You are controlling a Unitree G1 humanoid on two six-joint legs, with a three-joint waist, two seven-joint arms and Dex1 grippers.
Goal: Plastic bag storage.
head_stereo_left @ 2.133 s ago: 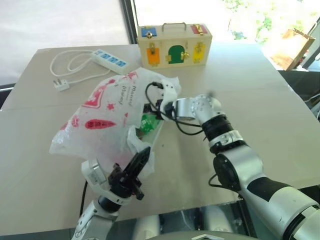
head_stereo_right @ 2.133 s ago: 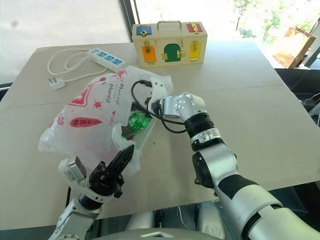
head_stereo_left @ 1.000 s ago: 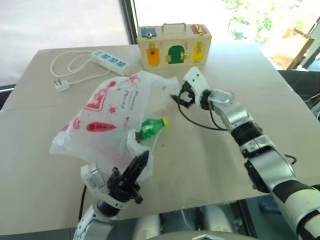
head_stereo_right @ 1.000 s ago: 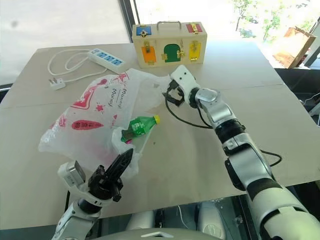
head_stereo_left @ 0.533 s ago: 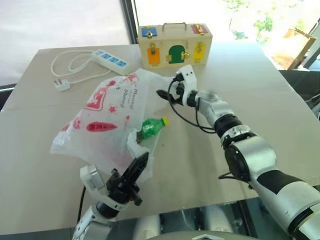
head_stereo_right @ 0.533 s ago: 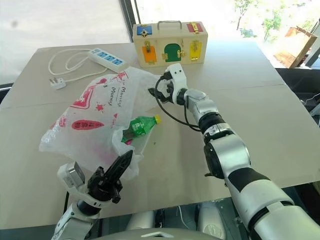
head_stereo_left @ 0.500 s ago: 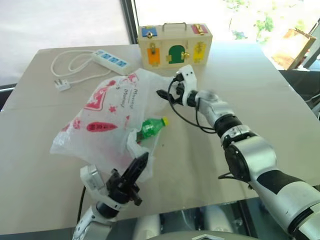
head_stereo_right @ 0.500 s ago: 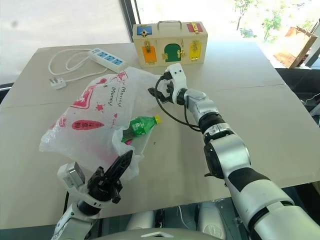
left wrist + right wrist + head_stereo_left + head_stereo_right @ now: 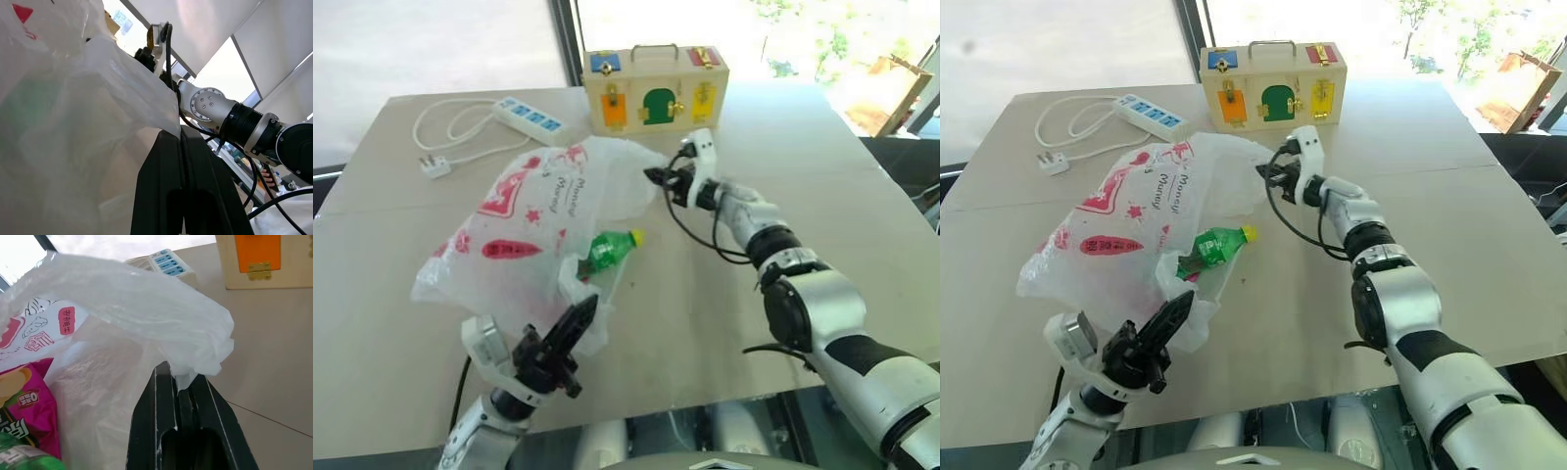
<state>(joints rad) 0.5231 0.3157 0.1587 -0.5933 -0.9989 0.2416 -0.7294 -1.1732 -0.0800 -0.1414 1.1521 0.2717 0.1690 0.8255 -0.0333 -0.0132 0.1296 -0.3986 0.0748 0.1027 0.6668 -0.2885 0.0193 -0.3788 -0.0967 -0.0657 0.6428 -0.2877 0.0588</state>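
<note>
The plastic bag (image 9: 524, 220), white and crinkly with red prints, lies slumped on the table left of centre. A green bottle (image 9: 607, 250) with a yellow cap pokes out of its mouth. A pink chips packet (image 9: 24, 399) shows through the film. My right gripper (image 9: 652, 176) is at the bag's far right edge, shut on a fold of film (image 9: 195, 357). My left gripper (image 9: 587, 305) is at the bag's near flap, fingers together with film pinched between them (image 9: 166, 112).
A wooden lock box (image 9: 655, 86) with coloured doors stands at the back of the table. A white power strip (image 9: 530, 115) with its cable and plug (image 9: 434, 166) lies at the back left. Bare tabletop (image 9: 842, 196) stretches to the right.
My right gripper rolled at the bag's far edge and closed on the film, where it stood open before. The left gripper and the bottle have stayed where they were.
</note>
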